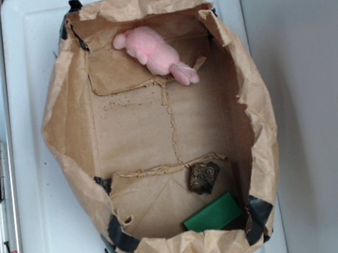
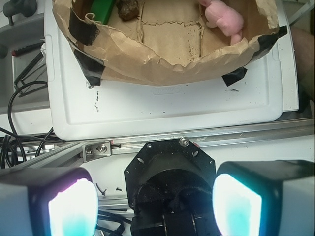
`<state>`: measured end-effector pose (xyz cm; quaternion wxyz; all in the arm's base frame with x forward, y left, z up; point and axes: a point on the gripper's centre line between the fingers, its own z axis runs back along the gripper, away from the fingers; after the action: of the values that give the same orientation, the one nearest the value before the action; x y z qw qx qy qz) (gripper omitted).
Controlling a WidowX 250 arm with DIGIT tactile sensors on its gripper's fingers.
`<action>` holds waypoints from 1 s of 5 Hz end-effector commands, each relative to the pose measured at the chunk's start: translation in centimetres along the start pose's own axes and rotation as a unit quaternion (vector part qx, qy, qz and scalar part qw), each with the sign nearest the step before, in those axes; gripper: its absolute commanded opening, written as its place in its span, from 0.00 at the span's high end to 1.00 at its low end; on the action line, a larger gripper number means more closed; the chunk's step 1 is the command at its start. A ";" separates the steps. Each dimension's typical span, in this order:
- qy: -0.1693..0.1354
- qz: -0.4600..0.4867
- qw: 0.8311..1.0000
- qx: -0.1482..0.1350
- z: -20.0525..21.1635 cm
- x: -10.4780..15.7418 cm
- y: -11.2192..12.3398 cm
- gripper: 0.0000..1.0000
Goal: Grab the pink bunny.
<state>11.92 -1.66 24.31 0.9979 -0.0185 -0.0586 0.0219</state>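
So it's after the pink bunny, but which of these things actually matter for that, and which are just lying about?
For the job:
- pink bunny, at one end of the bag
- gripper, open, outside the bag

Just lying about:
- dark brown lump
- green block
- paper bag holding all three
- white tray under the bag

Bag (image 1: 68, 123) mouth was wide open from above, floor mid-section bare. Bunny (image 1: 153, 52) lay against far wall on a leaning paper flap. Brown lump (image 1: 203, 177) and green block (image 1: 214, 213) crowded the near-right corner, close together.
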 end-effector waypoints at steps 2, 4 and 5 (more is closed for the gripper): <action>-0.020 0.036 0.999 0.011 -1.3 1.6 -2.4 0.00; -0.052 0.054 0.996 0.037 -8.3 11.1 0.1 0.00; -0.046 0.081 0.994 0.057 -11.5 15.6 1.8 0.00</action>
<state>28.28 -0.42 13.10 0.9923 0.0317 -0.0740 0.0946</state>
